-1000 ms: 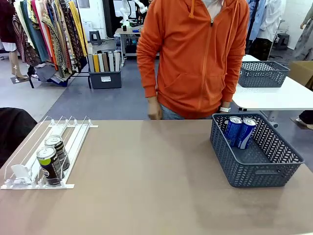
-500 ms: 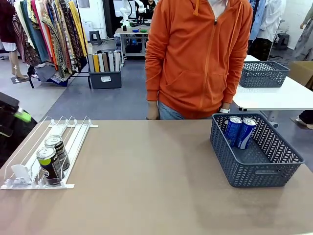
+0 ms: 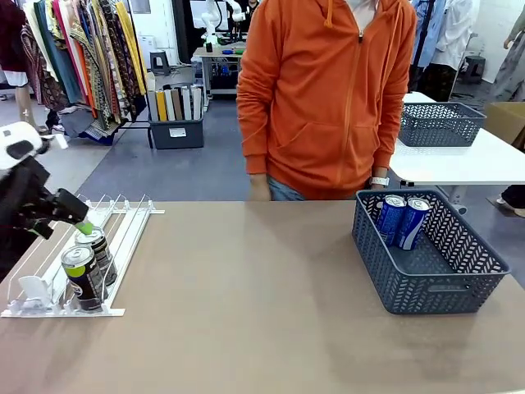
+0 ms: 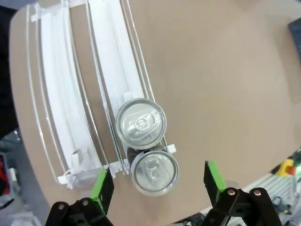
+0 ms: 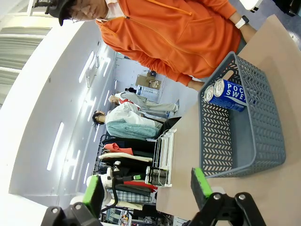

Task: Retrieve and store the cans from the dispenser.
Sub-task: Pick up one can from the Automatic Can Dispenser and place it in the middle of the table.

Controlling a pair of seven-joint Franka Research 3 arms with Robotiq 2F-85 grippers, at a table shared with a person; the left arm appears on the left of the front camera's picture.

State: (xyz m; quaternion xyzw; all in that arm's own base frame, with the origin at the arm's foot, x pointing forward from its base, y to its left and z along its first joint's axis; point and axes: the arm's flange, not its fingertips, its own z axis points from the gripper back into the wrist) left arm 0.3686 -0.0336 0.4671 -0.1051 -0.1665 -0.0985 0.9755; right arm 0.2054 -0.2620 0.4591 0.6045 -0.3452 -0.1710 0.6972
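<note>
LEFT CLAW OVER THE RACK: We found the left gripper [image 3: 80,222] [image 4: 156,181] poised above the dispenser [image 3: 125,236] [image 4: 61,94], which lay at the nine o'clock side of the table [image 3: 246,320]. Its green-padded jaws were spread wide and held nothing. Two black cans stood upright in one lane at the rack's six o'clock end, touching each other. These were the near can [image 3: 83,277] [image 4: 154,170] by the white stoppers and the far can [image 3: 98,249] [image 4: 141,122] just behind it. From above, their silver tops lay between the spread fingers.

The right gripper [image 5: 146,187] was likewise wide and empty. At the table's three o'clock side sat the grey basket [image 3: 435,289] [image 5: 263,141], with two blue cans [image 3: 402,220] [image 5: 226,94] leaning in its eleven o'clock corner. A person in an orange hoodie [image 3: 328,98] stood at twelve o'clock.
</note>
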